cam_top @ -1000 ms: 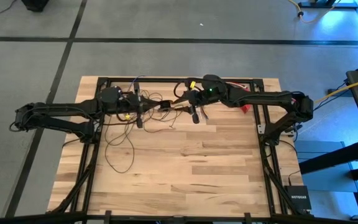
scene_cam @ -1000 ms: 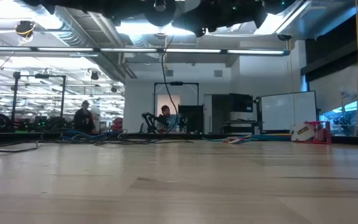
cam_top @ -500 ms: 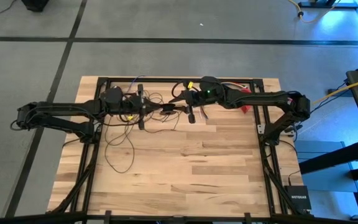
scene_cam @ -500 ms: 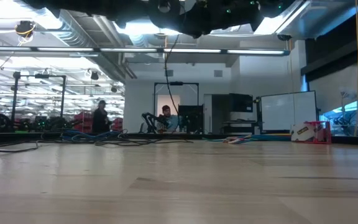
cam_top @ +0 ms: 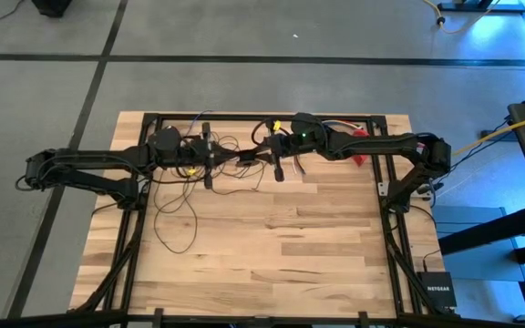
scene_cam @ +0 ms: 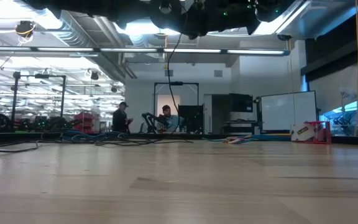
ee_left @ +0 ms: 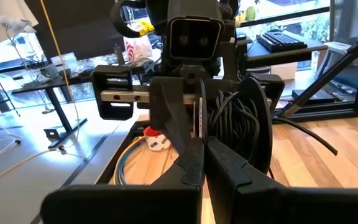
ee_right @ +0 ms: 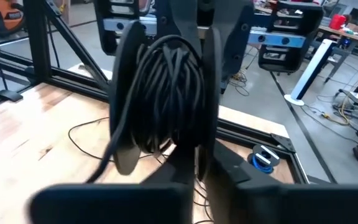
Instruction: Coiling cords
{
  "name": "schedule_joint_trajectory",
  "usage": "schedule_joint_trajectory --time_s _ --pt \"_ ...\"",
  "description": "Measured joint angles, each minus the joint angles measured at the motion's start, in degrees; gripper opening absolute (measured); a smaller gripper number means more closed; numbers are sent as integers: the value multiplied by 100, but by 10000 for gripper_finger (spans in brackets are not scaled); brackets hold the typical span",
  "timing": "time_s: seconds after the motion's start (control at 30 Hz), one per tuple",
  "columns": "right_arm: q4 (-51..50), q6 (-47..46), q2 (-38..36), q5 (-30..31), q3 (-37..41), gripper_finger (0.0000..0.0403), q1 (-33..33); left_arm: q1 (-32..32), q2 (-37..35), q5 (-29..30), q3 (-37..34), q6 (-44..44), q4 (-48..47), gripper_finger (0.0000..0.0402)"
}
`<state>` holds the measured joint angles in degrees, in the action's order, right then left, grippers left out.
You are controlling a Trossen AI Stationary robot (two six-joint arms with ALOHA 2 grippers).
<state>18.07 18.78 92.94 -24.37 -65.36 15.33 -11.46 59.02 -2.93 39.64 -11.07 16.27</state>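
While both arms reach in toward each other over the back part of the wooden table (cam_top: 272, 246), the two grippers meet nose to nose around a wound bundle of the cords (ee_right: 166, 93). That bundle sits on a black spool-like holder right between them, up off the tabletop. The left gripper (cam_top: 241, 159) has its fingers (ee_left: 191, 155) pressed flat together with the bundle just beyond their tips, so it looks pinched on a strand or the spool edge, hard to say which. The right gripper (cam_top: 261, 157) is nearly closed too, and its fingers (ee_right: 194, 155) pinch in directly under the bundle. The rest of the cords trail loose on the table below the left arm, in big sloppy loops (cam_top: 176, 223) toward the table's middle.
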Motion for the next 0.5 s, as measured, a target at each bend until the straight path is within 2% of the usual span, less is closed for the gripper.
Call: schedule_joint_trajectory --time_s 0.1,0.3,0.5 --pt "-25 124 0 21 0 9 0 0 0 -1 0 -4 -13 3" --pt "-14 117 1 32 0 16 0 0 2 -1 0 17 -10 22" --pt "-1 114 -1 248 0 13 -1 0 -39 107 0 -209 8 69"
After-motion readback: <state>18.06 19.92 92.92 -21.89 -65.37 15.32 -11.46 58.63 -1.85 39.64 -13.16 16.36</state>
